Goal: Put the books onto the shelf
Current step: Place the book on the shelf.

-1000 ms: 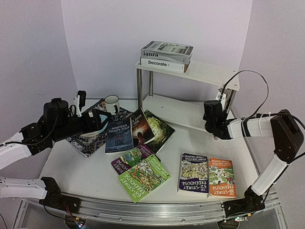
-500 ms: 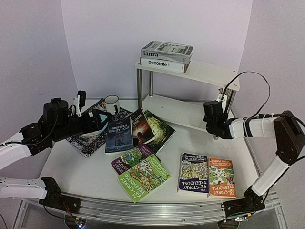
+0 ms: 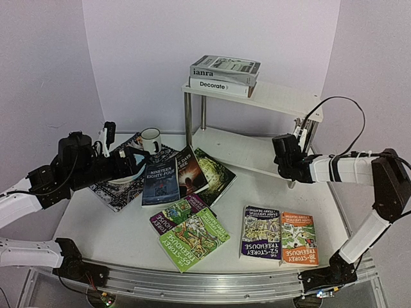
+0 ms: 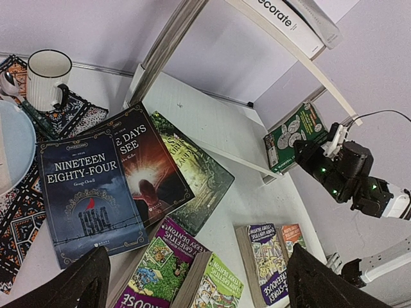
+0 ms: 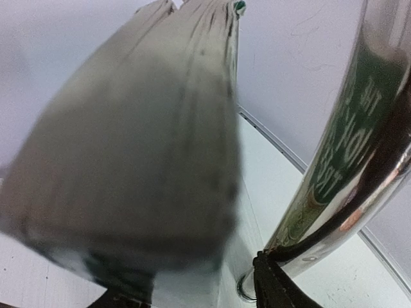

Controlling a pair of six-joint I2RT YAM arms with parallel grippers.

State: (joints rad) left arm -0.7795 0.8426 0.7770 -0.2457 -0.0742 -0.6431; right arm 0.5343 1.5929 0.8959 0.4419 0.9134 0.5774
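Reaching right gripper [image 4: 316,160] beside shelf [image 3: 282,97].

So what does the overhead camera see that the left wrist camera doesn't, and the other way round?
Only the overhead view shows the left arm itself and the cover of the grey-white "ianra" book. Only the left wrist view shows a green book standing on the shelf's lower board, right next to the right gripper, and a spoon beside the mug. Both show the Nineteen Eighty-Four book, the mug and the shelf.
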